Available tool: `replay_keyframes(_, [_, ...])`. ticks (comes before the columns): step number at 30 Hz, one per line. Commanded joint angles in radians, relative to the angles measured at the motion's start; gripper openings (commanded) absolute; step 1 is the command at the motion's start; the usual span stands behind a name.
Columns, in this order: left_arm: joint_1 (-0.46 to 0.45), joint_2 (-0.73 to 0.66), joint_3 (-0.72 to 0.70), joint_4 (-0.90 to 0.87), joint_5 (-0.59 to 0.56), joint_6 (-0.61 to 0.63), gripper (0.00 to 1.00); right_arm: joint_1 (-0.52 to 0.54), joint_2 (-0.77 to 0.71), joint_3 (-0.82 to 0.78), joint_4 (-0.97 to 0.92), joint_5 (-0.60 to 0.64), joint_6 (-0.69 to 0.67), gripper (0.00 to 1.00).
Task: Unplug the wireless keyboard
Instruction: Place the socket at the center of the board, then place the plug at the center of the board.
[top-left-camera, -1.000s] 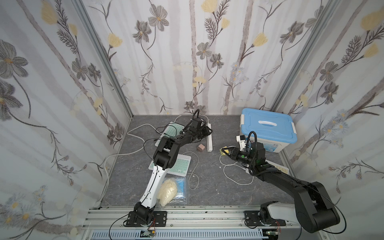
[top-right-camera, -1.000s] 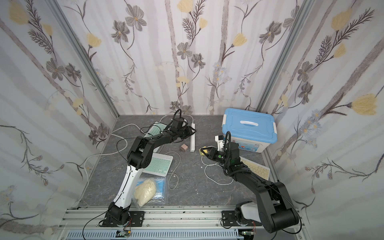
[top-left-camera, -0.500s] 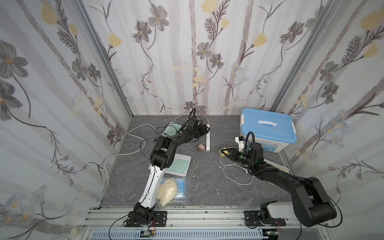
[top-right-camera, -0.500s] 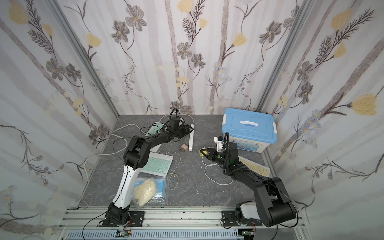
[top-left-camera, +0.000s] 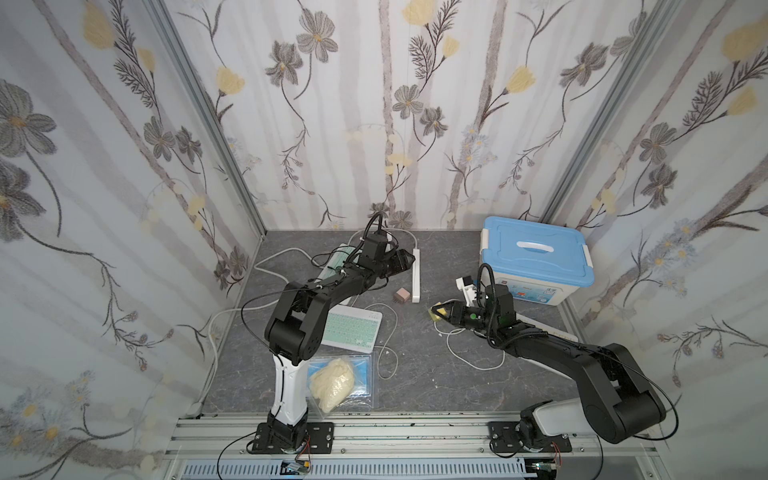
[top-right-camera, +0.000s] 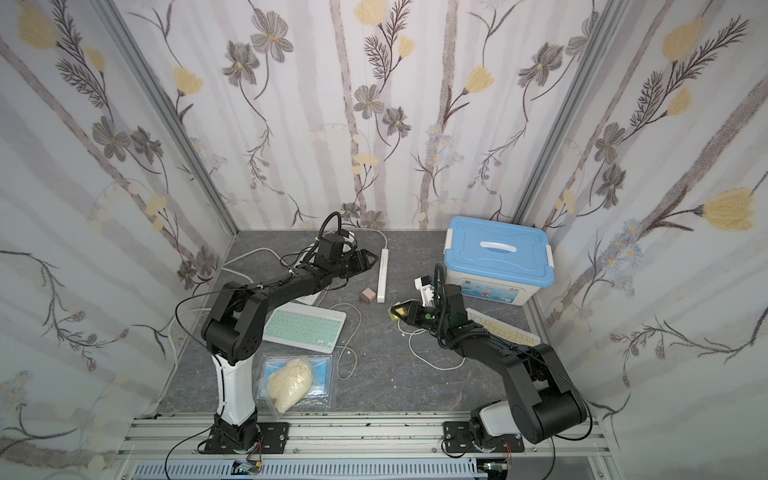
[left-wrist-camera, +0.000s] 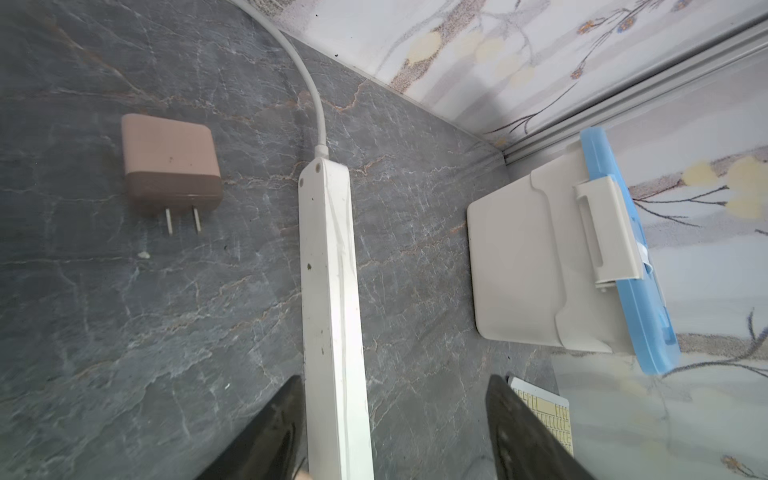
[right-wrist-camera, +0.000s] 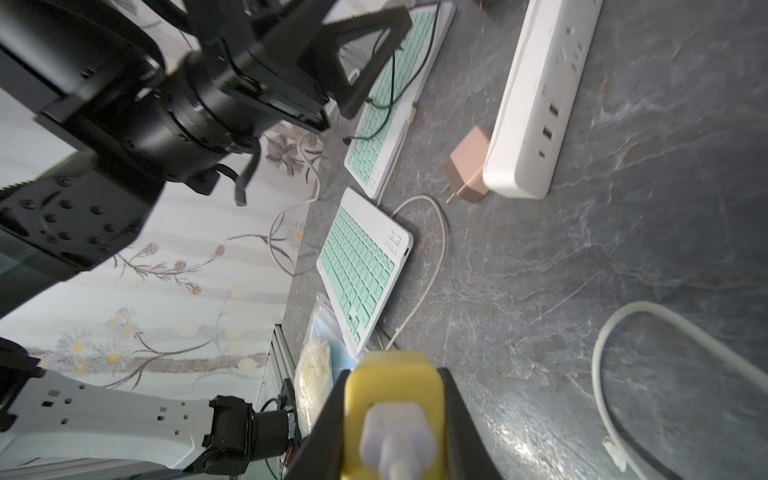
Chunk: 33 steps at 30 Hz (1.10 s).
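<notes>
Right wrist view: right tool (right-wrist-camera: 394, 374) clamped on yellow charger (right-wrist-camera: 390, 384), likely light, rigid, slick; grip flat sides. White cable (right-wrist-camera: 397, 432) limp. Left tool (left-wrist-camera: 392, 386) apart at power strip (left-wrist-camera: 328, 270).

A grey marbled tabletop (top-left-camera: 432, 386) was recorded. Laid on it were a white power strip (top-left-camera: 415, 274), a pink adapter (top-left-camera: 402, 295) just beside it, a mint keyboard (top-left-camera: 353, 330) and a blue-lidded box (top-left-camera: 536, 259).

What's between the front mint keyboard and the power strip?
Brown charger beside the power strip, plus a white cable loop by the keyboard. Clearest in the right wrist view.
</notes>
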Motion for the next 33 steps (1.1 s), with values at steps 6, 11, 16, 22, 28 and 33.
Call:
replay_keyframes(6, [-0.018,-0.202,-0.226,-0.014,-0.053,0.098,0.70,0.119,0.119,-0.010,0.011,0.056,-0.030,0.00])
replay_keyframes(11, [-0.025,-0.279,-0.312,-0.051,-0.079,0.113,0.70,0.150,0.186,0.015,-0.024,0.103,-0.058,0.00])
replay_keyframes(16, [-0.039,-0.333,-0.395,-0.034,-0.095,0.109,0.71,0.165,0.216,0.008,-0.019,0.116,-0.057,0.00])
replay_keyframes(22, [-0.064,-0.389,-0.448,-0.059,-0.140,0.116,0.74,0.175,0.181,0.004,-0.086,0.173,-0.086,0.49])
replay_keyframes(28, [-0.123,-0.421,-0.426,-0.185,-0.263,0.158,0.75,0.188,0.102,-0.009,-0.142,0.181,-0.088,0.75])
replay_keyframes(33, [-0.150,-0.451,-0.433,-0.227,-0.311,0.166,0.76,0.195,0.020,-0.034,-0.219,0.186,-0.094,0.83])
